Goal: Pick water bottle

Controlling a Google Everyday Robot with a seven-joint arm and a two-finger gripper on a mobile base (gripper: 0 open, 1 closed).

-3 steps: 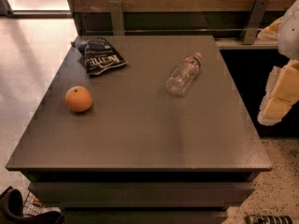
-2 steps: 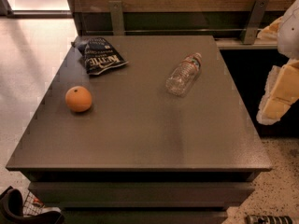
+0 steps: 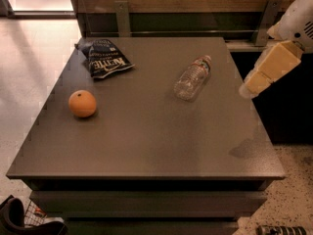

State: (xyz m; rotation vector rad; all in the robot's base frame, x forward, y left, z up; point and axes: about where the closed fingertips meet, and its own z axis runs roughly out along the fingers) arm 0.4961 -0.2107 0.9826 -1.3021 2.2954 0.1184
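Reaching stage: judged as the approach, with the pick not yet made.
Table (image 3: 146, 151): dark grey, flat top. The near half is bare apart from a faint shadow (image 3: 242, 148) toward the right front.
Orange (image 3: 82, 103): sits on the left side, well apart from the target and out of the approach path.
Gripper (image 3: 252, 84): hangs in the air at the right edge of the table, angled down and left, apart from the bottle. Claw state: fully open.
Water bottle (image 3: 193, 77): lies on its side right of centre, set diagonally. Its white cap points far-right and its base near-left. It touches nothing else.
Chip bag (image 3: 105, 58): dark, at the far left corner, well clear.
Advice, grasp: come in from above and turn the wrist so the jaws close across the ribbed body, square to its long axis, near mid-length.
Advice, risk: a round bottle likely rolls if nudged on one side, so descend centred and close gently. Thin plastic may buckle or slip.
Advice, lift: raise it straight up, level.
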